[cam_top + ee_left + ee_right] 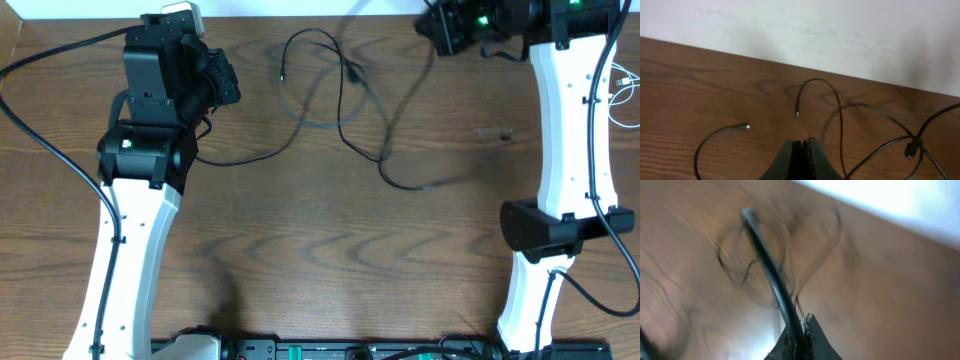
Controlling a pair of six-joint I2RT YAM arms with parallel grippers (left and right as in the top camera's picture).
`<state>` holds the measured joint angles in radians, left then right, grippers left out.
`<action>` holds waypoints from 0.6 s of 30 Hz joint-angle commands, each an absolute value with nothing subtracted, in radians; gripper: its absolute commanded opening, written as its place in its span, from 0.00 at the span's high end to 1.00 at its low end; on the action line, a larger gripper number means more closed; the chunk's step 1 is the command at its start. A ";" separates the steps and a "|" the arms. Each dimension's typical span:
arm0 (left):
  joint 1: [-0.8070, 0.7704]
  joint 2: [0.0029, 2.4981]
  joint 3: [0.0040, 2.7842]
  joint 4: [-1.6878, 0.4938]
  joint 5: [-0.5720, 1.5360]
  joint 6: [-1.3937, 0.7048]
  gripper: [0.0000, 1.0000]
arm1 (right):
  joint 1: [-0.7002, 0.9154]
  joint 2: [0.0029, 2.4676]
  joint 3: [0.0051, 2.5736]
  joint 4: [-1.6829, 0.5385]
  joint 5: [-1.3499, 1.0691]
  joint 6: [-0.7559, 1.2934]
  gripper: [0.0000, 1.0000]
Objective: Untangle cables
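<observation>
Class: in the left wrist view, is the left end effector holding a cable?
No; the left end effector is shut empty, the thin black cable lying beyond it.

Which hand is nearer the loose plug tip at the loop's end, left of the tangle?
Left. The left hand sits just short of the plug tip; the right hand is across the tangle, gripping the black cable.

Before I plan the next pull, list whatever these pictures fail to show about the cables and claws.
- Right wrist view: motion blur smears the loops behind the black cable pinched in the right claw; no crossing is traceable.
- Overhead: the tangle has strands too thin to tell which lies on top.
- Left wrist view: the bottom edge cuts off the plug-tipped strand and most of the shut left claw.
</observation>
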<state>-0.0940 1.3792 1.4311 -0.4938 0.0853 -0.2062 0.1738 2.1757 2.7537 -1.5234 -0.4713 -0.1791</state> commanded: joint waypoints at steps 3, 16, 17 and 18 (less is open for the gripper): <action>-0.090 1.393 1.442 -0.514 0.024 -0.203 0.93 | 0.163 2.211 2.746 -1.629 -0.530 -0.297 0.99; -0.090 1.451 1.441 -0.583 0.018 -0.204 0.92 | 0.202 2.210 2.746 -1.668 -0.640 -0.340 0.99; -0.090 1.451 1.441 -0.585 0.018 -0.204 0.93 | 0.192 2.207 2.746 -1.670 -0.608 -0.313 0.99; -0.090 1.451 1.441 -0.587 0.018 -0.204 0.93 | 0.183 2.203 2.746 -1.672 -0.592 -0.300 0.99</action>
<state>-0.0940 1.4536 1.4311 -0.5816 0.0380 -0.2062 0.2108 2.2185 2.7411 -1.6653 -0.6720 -0.3569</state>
